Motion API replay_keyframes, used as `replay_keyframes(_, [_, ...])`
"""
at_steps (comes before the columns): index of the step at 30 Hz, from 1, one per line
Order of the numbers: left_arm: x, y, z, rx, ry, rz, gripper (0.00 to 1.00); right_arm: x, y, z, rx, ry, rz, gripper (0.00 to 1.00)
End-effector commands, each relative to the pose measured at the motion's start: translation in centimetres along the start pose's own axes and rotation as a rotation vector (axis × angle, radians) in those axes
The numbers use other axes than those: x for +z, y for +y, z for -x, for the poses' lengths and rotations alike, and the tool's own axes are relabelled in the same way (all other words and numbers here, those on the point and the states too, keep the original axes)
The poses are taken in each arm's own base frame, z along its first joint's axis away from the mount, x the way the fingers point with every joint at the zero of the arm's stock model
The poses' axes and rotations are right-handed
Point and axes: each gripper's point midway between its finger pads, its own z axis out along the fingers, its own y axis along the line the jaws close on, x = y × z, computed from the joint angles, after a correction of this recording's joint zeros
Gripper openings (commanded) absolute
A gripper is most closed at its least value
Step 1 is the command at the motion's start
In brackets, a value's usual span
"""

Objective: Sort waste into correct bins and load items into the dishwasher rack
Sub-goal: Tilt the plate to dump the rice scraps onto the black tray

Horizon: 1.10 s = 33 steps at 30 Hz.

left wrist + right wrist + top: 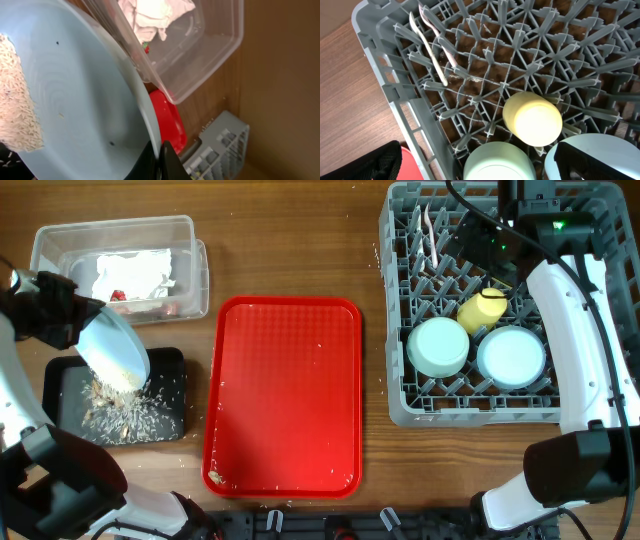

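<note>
My left gripper [161,160] is shut on the rim of the larger light blue plate [112,345] [75,100]. It holds the plate tilted over the black tray [180,395]. Rice-like crumbs [120,410] lie in that tray, and more cling to the plate [17,100]. The crumpled wrapper [135,272] [155,15] lies in the clear tub [60,240] [210,55]. In the grey rack [395,300] [395,85] sit the yellow cup [482,308] [532,117], mint bowl [438,345] [500,162], light blue bowl [511,357] [600,150], and fork and spoon [430,235] [427,45]. My right gripper [487,167] hovers open above them.
The flat red serving tray [285,400] [167,115] lies in the middle of the wooden table, between the bins and the rack, with a few crumbs near its front left corner [215,475]. My right arm [570,310] stretches over the rack's right side.
</note>
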Motion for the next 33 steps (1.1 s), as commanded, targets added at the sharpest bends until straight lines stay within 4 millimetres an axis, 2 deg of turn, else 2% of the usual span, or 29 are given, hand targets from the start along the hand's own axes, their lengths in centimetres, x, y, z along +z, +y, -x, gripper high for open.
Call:
replay_keyframes(1, [-2.3,-1.4,-0.2,0.076,0.024,-0.147,0.04,-1.3,-0.3,0.5,0.006,-0.040,0.003,1.00])
replay_keyframes(7, [-3.0,-0.4,-0.3,0.038,0.068,-0.229,0.04,-1.3,-0.3,0.5,0.006,-0.040,0.003,1.00])
replay_keyframes(12, [-2.2,1.4,0.0,-0.002,0.086,-0.272,0.04,-1.3,-0.3,0.5,0.006,-0.040,0.003,1.00])
replay_keyframes(14, [-2.0,2.0,-0.5,-0.035,0.117,-0.303,0.04,-1.3,-0.3,0.6,0.006,-0.040,0.003,1.00])
replay_keyframes(17, [-2.6,1.4,-1.3,0.023,0.150,-0.430,0.04,-1.3,-0.3,0.5,0.006,-0.040,0.003,1.00])
replay_keyframes(21, [-3.0,2.2,-1.1,-0.004,0.145,-0.444,0.04,-1.3,-0.3,0.5,0.006,-0.040,0.003,1.00])
replay_keyframes(24, [-3.3,2.4,-0.8,0.046,0.123,-0.458,0.04,-1.3,-0.3,0.5,0.006,-0.040,0.003,1.00])
replay_keyframes(33, [-3.7,2.3,-2.1,0.078,0.155,-0.478,0.04,-1.3,-0.3,0.5,0.006,-0.040,0.003,1.00])
